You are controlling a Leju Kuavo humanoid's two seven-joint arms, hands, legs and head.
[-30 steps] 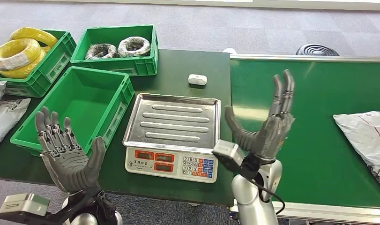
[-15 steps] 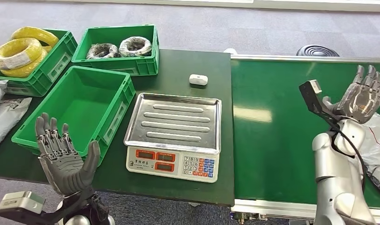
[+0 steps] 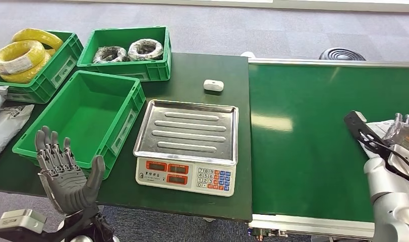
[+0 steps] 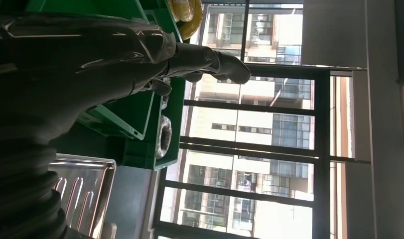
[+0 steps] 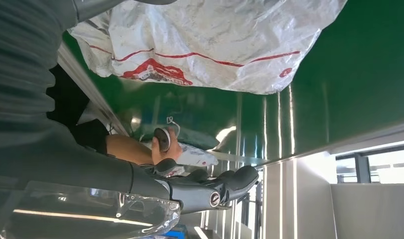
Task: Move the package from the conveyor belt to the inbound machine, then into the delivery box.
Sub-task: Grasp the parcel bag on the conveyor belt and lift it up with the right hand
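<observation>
Package (white, red-printed) lies at the conveyor belt's right end, the right hand over it, fingers spread, holding nothing; left hand splayed, empty.

Yellow cable coils in crate; small white device on table.

Left robot hand raised, palm up, fingers spread, holding nothing; right robot hand extended, fingers apart.
</observation>
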